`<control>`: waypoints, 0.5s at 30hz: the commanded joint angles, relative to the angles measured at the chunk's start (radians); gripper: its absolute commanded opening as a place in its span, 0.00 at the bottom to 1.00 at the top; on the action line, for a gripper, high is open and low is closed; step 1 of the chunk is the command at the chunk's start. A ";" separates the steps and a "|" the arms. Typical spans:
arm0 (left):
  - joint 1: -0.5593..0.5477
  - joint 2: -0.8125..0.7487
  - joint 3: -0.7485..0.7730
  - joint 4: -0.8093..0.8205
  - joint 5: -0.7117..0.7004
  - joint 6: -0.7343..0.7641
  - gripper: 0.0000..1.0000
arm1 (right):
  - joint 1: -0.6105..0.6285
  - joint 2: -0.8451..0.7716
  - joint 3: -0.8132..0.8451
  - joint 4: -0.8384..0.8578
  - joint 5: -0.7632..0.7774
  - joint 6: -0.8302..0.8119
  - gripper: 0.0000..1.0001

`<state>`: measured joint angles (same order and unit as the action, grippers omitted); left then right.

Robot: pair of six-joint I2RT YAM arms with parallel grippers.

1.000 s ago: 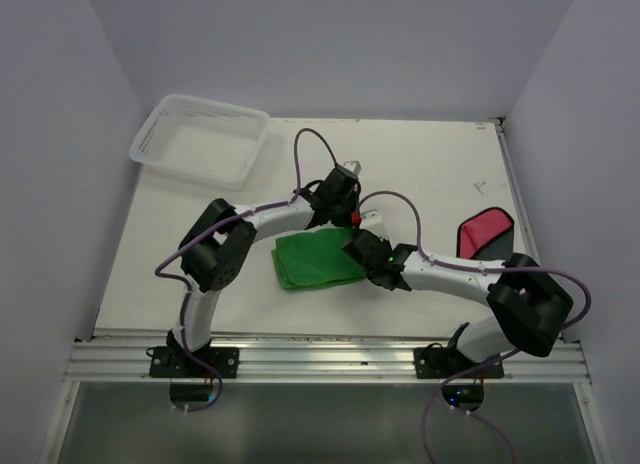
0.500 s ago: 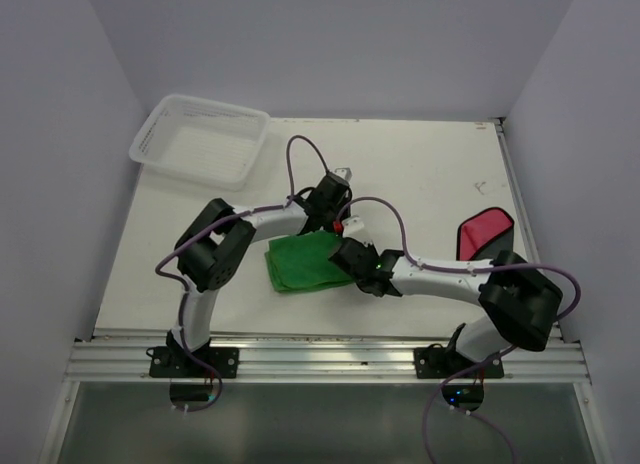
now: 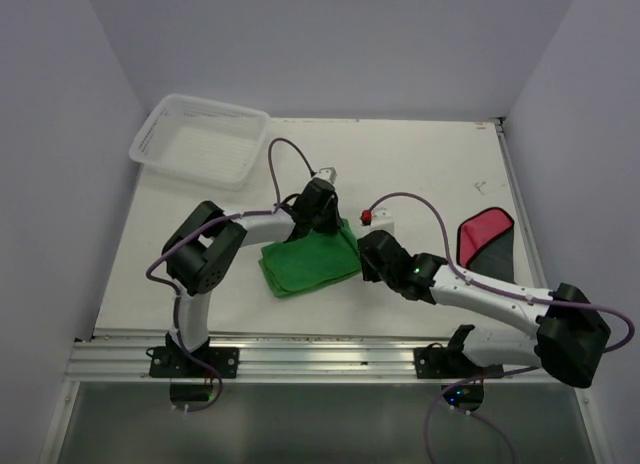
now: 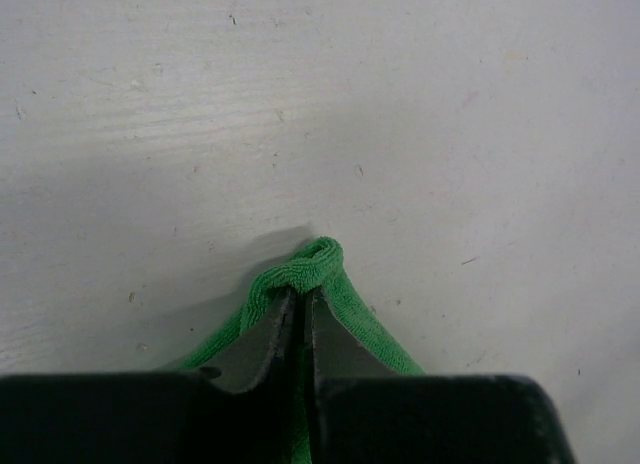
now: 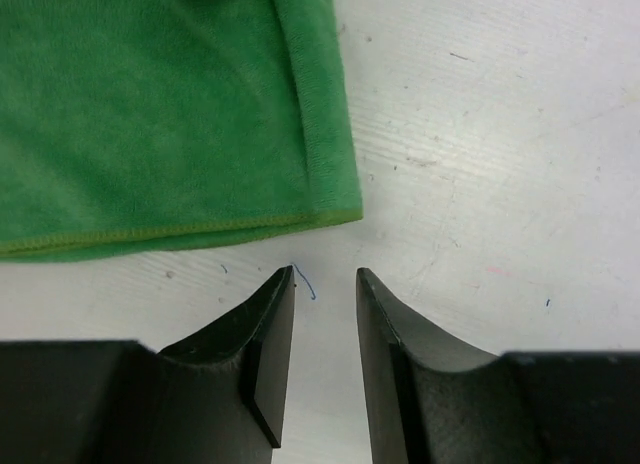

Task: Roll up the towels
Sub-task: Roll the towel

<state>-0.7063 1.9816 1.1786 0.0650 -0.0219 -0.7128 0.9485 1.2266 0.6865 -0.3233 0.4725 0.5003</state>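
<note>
The green towel (image 3: pixel 308 264) lies folded flat mid-tabletop (image 3: pixel 430 164); the red towel (image 3: pixel 485 234) sits well apart at the right edge. The left gripper (image 4: pixel 300 296) has its jaws clamped on the green towel's far right corner. The right gripper (image 5: pixel 325 281) has its jaws apart and empty, just beside the towel's right edge (over bare surface). Risk: a one-sided pull would likely drag or skew the cloth instead of rolling it, and the pinched corner may slip free.

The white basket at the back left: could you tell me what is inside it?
Nothing is visible inside the white basket; its mesh floor shows bare, with nothing covering it.
</note>
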 commanded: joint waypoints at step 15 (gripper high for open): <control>0.008 -0.076 -0.099 0.108 -0.044 -0.008 0.00 | -0.435 0.117 -0.096 0.359 -0.626 0.285 0.43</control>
<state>-0.7063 1.9507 1.0985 0.1574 -0.0326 -0.7223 0.5217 1.2926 0.6067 -0.0597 -0.0547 0.7326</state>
